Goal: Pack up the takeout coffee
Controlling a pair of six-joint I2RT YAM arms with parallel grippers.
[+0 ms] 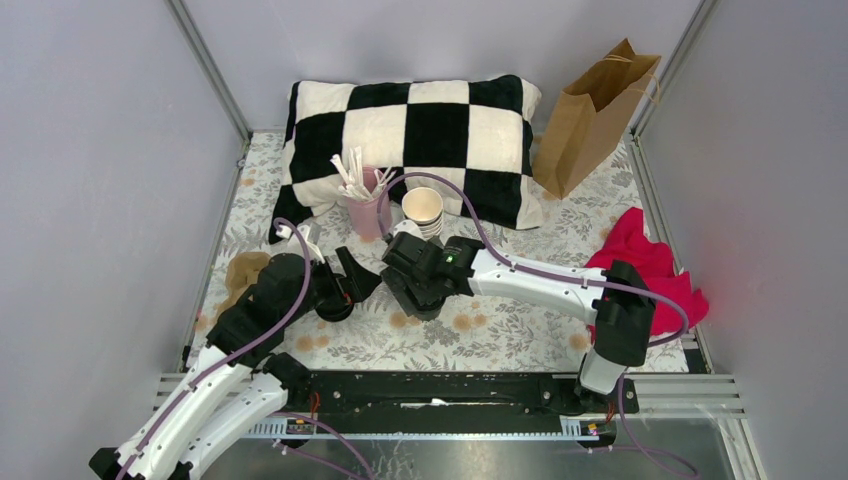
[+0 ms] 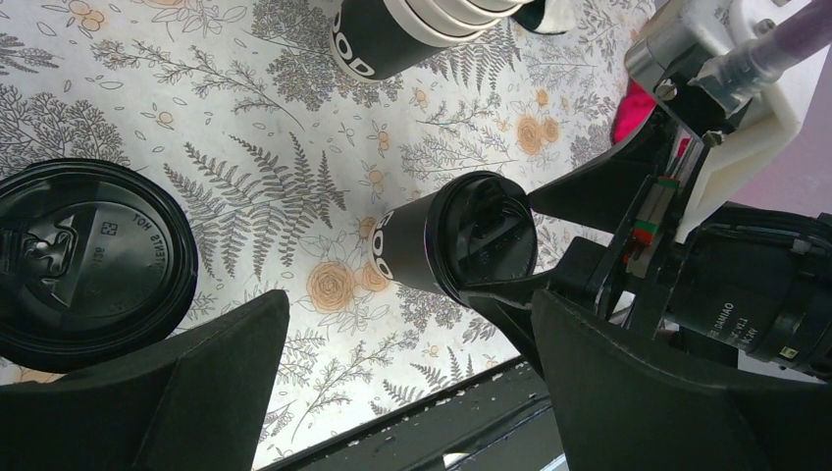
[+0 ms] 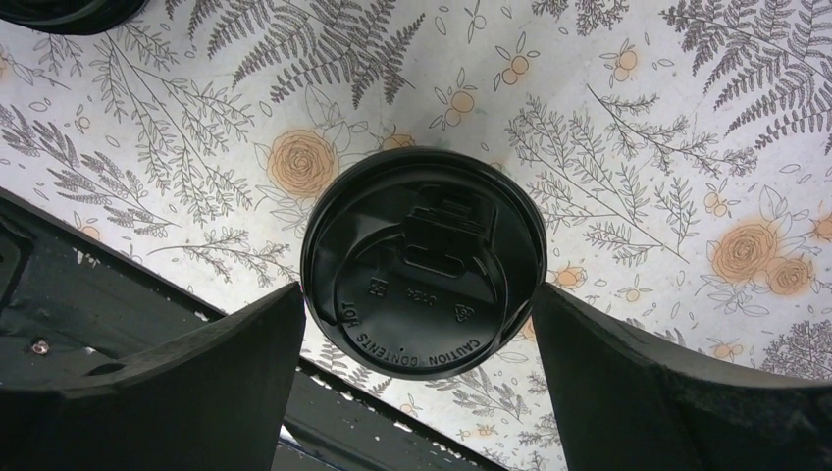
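The takeout coffee is a black cup with a round black lid, standing upright on the floral cloth. In the left wrist view its white lettering shows on the side. My right gripper hangs over it, open, one finger on each side of the lid and close to its rim. From the top view the right gripper hides the cup. My left gripper is open and holds nothing, just left of the cup, near the table's front edge.
A second black-lidded cup stands under the left gripper. A stack of lidless cups and a pink cup of stirrers stand behind. A brown paper bag, a checkered pillow and a red cloth are further off.
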